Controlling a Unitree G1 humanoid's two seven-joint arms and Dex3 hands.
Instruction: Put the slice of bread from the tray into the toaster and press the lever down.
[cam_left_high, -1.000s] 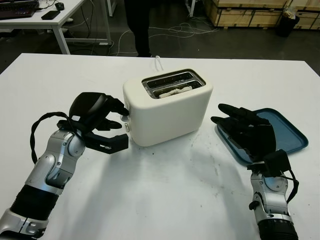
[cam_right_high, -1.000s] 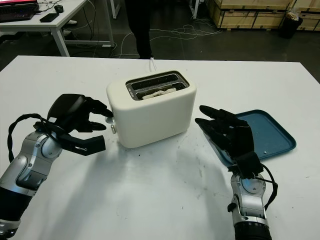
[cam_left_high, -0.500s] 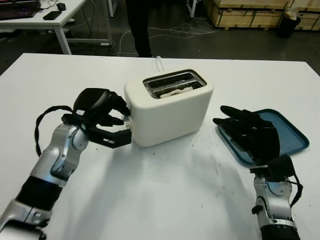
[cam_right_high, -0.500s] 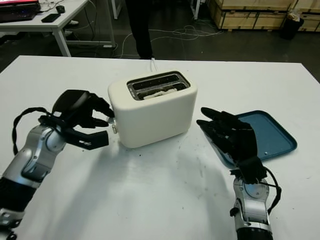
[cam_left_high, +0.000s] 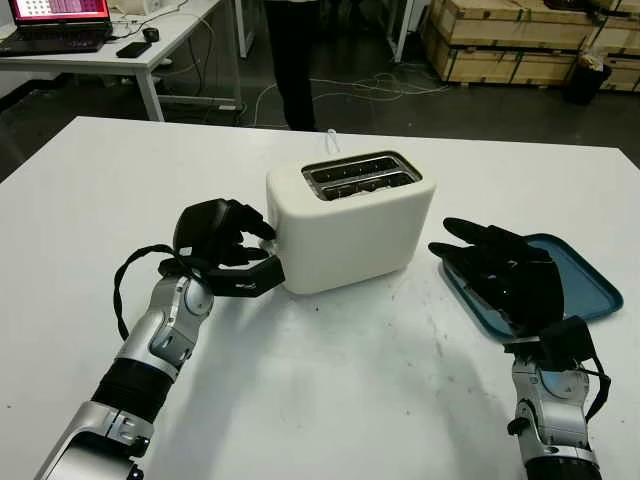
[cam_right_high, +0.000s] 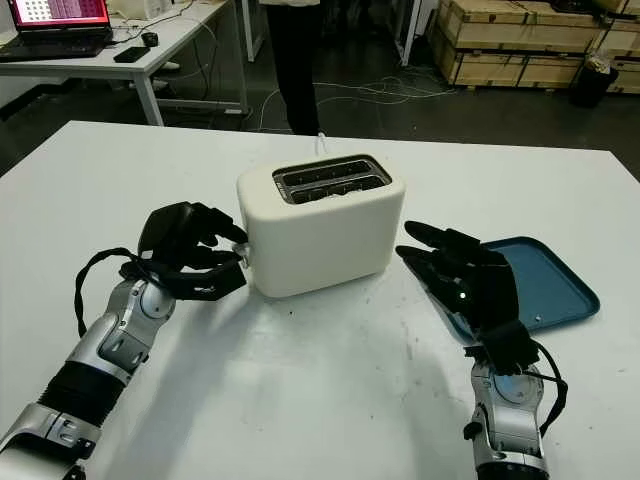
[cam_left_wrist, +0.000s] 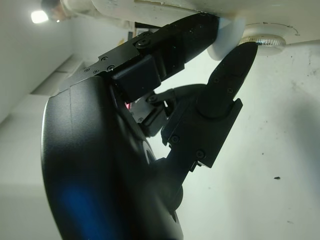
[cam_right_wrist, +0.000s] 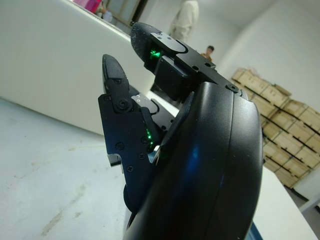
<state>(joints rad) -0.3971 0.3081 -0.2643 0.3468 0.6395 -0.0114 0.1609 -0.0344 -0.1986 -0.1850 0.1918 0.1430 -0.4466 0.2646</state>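
At the middle of the white table (cam_left_high: 330, 390) sits a cream toaster (cam_left_high: 352, 225), its two slots running lengthwise and angled slightly away toward the right; no bread shows above them, so the slice seems sunk inside. The left hand (cam_left_high: 228, 255) curls against the toaster's near-left end, fingers (cam_left_wrist: 227, 75) pinching its small white lever (cam_left_wrist: 227, 42), apparently to push it down. The right hand (cam_left_high: 505, 275) hovers open, holding nothing, above the near edge of the blue tray (cam_left_high: 585, 270).

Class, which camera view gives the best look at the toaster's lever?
The left wrist view: the white lever sits close-up between the left hand fingers. In the eye views it is a sliver beside the toaster. The right wrist view faces elsewhere.
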